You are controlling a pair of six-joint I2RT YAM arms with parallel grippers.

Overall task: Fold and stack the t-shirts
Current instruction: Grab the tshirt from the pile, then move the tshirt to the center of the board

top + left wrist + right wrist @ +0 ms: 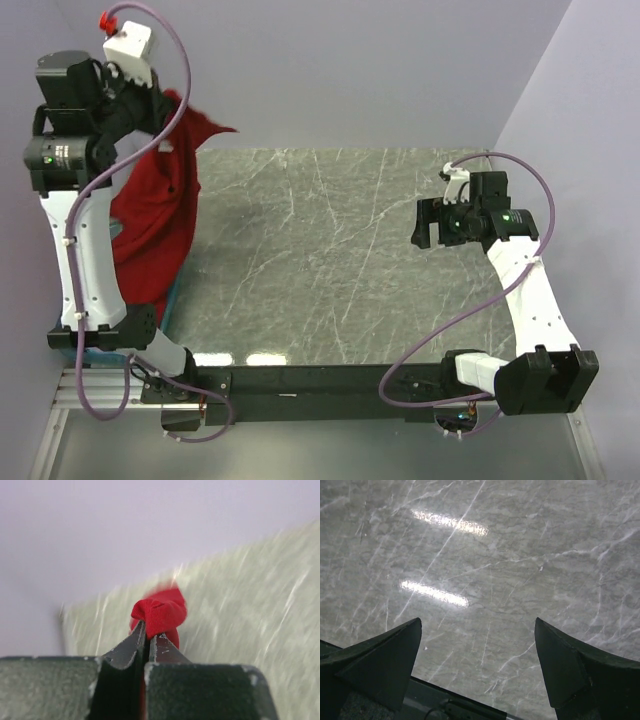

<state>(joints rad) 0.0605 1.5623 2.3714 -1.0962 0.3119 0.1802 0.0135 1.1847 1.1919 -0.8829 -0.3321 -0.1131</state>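
**A:** What stands at the far left?

**B:** The left arm (75,250) rises tall along the table's left edge, with its wrist lifted up near the back wall. The left claw (148,630) is pressed together, and a knot of red cloth bulges out just past its tips.

**A:** Is that the red t-shirt?

**B:** Yes. The red t-shirt (160,215) hangs from that pinch in one long drape, down beside the arm and over the left edge of the table (330,250). One pointed corner sticks out to the right near the top. The lower end sinks behind the arm's base, where a teal sliver (172,296) shows beside it. What that sliver belongs to cannot be told.

**A:** Is the shirt folded?

**B:** No, it hangs loose and crumpled. The left wrist view is blurred, and only the bunched bit at the tips is sharp.

**A:** And the middle?

**B:** A grey marbled table top with pale veins and streaks of reflected light.

**A:** The right side?

**B:** The right arm (525,290) bends up from its base at the near right corner and reaches over the right part of the table. The right claw (477,622) is spread wide, and only the stone surface shows between its fingers. It hangs above the table, well apart from the red t-shirt.
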